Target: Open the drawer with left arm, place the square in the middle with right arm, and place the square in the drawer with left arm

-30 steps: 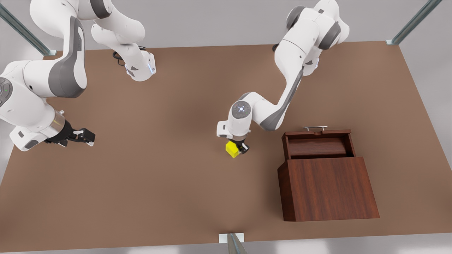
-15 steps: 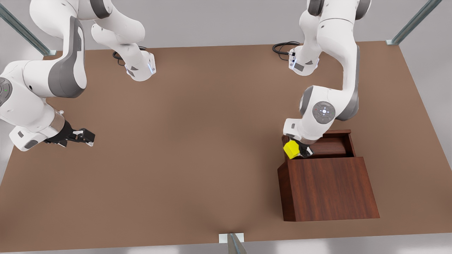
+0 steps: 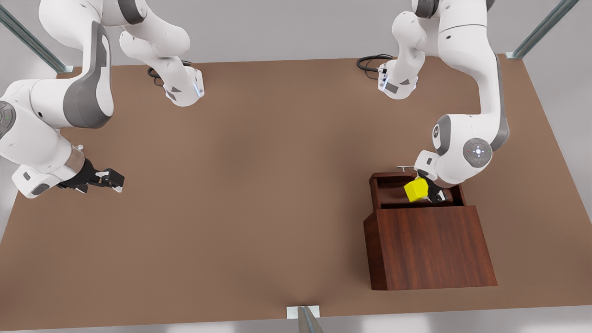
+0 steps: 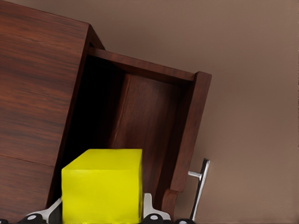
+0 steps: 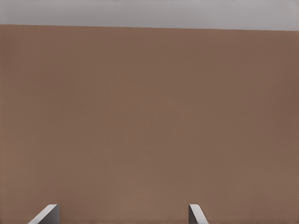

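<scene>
The yellow square hangs over the pulled-out drawer of the dark wood cabinet, held in my left gripper at the front view's right. In the left wrist view the square sits clamped between the fingers, above the drawer's cavity, with the silver handle beside it. My right gripper waits open, low over the table at the front view's left, its fingertips spread apart. The middle of the brown table is bare.
The drawer's handle points toward the arm bases at the table's far side. A cable lies by the other base. A metal post stands at the near edge.
My left gripper has carried the square from the table's middle toward the front view's right, past the drawer's near corner, to above the open drawer. The right arm has stayed still.
</scene>
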Motion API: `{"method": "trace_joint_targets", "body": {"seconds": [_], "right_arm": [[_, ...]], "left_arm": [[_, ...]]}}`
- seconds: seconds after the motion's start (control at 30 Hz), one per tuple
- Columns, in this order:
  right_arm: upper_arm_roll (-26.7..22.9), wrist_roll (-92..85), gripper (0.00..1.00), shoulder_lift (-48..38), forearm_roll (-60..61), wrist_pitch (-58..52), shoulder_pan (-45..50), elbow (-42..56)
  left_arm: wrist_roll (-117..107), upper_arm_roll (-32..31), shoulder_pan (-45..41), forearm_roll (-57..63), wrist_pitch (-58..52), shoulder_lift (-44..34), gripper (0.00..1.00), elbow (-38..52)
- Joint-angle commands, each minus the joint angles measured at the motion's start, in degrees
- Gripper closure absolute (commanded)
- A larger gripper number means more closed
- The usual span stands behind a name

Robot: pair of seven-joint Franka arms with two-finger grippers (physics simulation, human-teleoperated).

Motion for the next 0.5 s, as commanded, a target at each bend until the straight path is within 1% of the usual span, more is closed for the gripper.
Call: {"method": "trace_joint_targets", "body": {"seconds": [0.0, 0.1, 0.13, 0.17, 0.23, 0.27, 0.33, 0.37, 0.4, 0.43, 0.47], "right_arm": [[0.0, 0.0, 0.0, 0.0, 0.0, 0.0, 0.0, 0.0], [0.0, 0.0, 0.0, 0.0, 0.0, 0.2, 0.0, 0.0], [0.0, 0.0, 0.0, 0.0, 0.0, 0.4, 0.0, 0.0], [0.0, 0.0, 0.0, 0.0, 0.1, 0.4, 0.0, 0.0], [0.0, 0.0, 0.0, 0.0, 0.1, 0.4, 0.0, 0.0], [0.0, 0.0, 0.0, 0.0, 0.1, 0.4, 0.0, 0.0], [0.0, 0.0, 0.0, 0.0, 0.0, 0.4, 0.0, 0.0], [0.0, 0.0, 0.0, 0.0, 0.1, 0.4, 0.0, 0.0], [0.0, 0.0, 0.0, 0.0, 0.1, 0.4, 0.0, 0.0], [0.0, 0.0, 0.0, 0.0, 0.1, 0.4, 0.0, 0.0], [0.0, 0.0, 0.0, 0.0, 0.1, 0.4, 0.0, 0.0]], "left_arm": [[0.0, 0.2, 0.0, -0.2, 0.0, 0.0, 0.0, 0.0], [-1.0, 0.3, 0.0, -0.6, -0.7, -0.2, 0.0, 0.2], [-8.1, 0.6, -0.1, -1.9, -3.0, -0.5, 0.0, 0.5], [-24.6, 0.6, -0.1, -1.6, -6.1, -1.9, 0.0, 1.7], [-44.1, 0.8, 0.1, -1.5, -15.5, -1.1, 0.0, 9.8], [-53.5, 2.0, 0.1, -1.6, -17.3, -0.6, 0.0, 13.2], [-58.5, 4.1, 0.3, -1.3, -17.3, 0.2, 0.0, 18.3], [-59.1, 2.7, 3.8, 0.9, -16.9, -0.6, 0.0, 19.8], [-59.8, -6.3, 11.3, 3.5, -17.5, -1.1, 0.0, 22.9], [-66.2, -21.5, 22.9, 11.9, -17.5, -4.3, 0.0, 23.3], [-68.1, -24.8, 25.0, 13.2, -17.7, -6.2, 0.0, 22.7]]}}
